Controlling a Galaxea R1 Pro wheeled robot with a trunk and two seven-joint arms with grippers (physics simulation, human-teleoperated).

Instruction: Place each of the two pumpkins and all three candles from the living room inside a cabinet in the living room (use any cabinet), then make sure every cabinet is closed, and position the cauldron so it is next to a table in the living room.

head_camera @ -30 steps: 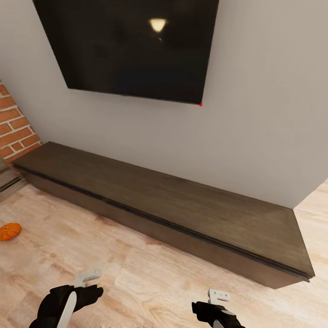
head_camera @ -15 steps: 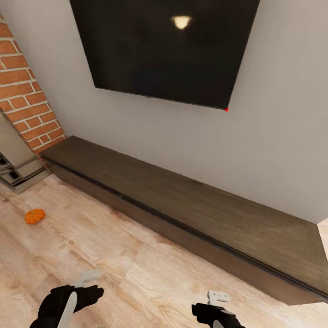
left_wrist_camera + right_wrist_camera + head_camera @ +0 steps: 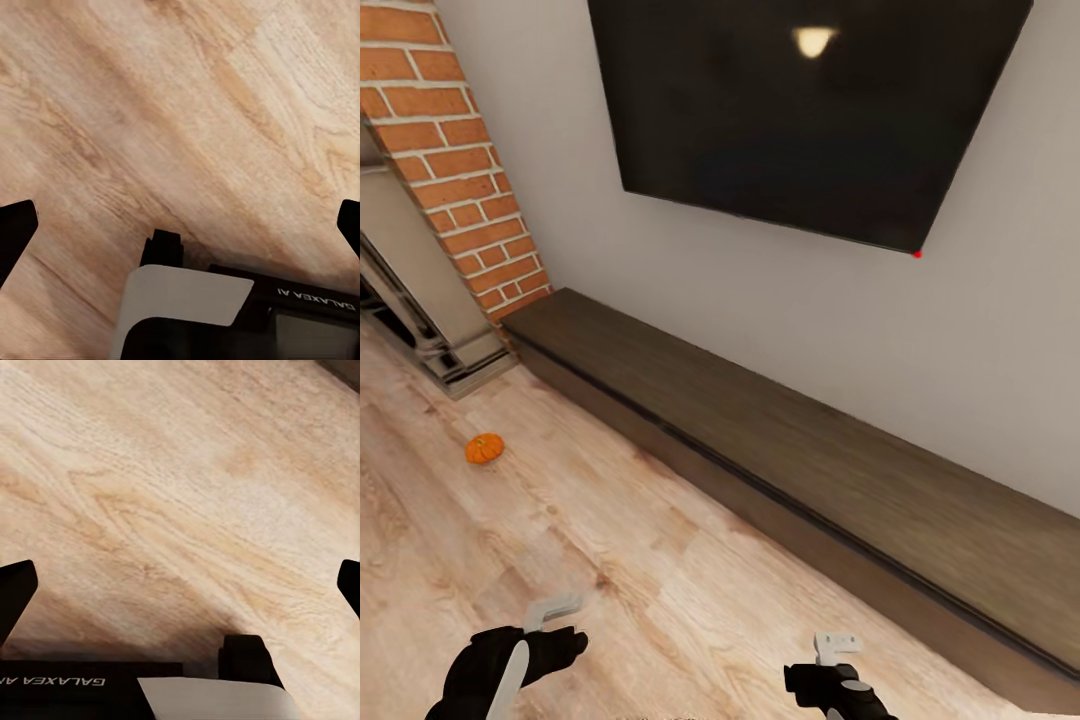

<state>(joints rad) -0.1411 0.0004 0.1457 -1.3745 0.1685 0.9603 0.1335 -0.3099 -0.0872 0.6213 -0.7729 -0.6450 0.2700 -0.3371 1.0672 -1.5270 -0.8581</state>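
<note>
Left gripper (image 3: 180, 225) and right gripper (image 3: 180, 585), fingers spread wide and empty, above wood floor (image 3: 610, 540). Pumpkin (image 3: 485, 448) lies on floor well ahead-left of left gripper; closed cabinet (image 3: 780, 450) ahead.

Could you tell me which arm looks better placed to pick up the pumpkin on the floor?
Probably the left: the pumpkin lies on the left gripper's side, both grippers being open and empty.
</note>
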